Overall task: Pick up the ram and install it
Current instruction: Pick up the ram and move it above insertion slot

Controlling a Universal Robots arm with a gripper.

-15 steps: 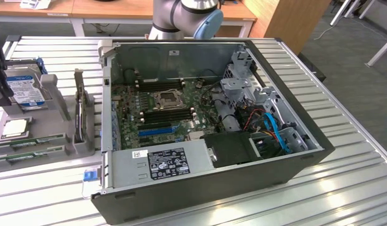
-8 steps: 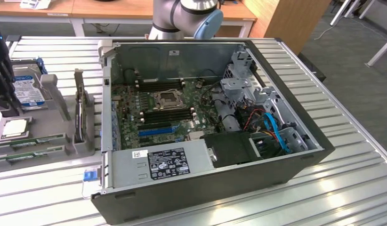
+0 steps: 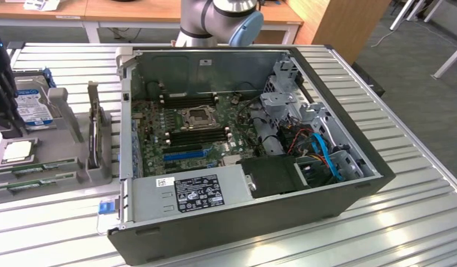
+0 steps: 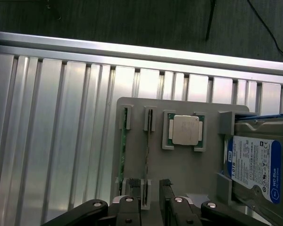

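Note:
Two ram sticks stand on edge in a grey parts tray point(image 4: 212, 106): one green stick point(image 4: 123, 153) and a second ram point(image 4: 147, 150) closer to the CPU. My gripper point(image 4: 151, 197) hovers over the end of the tray, open, its fingers point(image 4: 166, 195) standing on either side of the second ram's end holder without holding anything. In the exterior view the same sticks point(image 3: 46, 166) lie in the tray point(image 3: 80, 167) to the left of the open computer case point(image 3: 347, 150). Black memory slots point(image 3: 199, 133) flank the CPU socket on the motherboard.
The tray also carries a loose CPU point(image 4: 184, 130) and a blue-labelled hard drive point(image 4: 254, 165). The arm's dark end point(image 3: 2, 83) hangs at the exterior view's left edge. Inside the case are a blue expansion slot point(image 3: 188, 153), a power supply point(image 3: 191, 192) and cables point(image 3: 325, 153).

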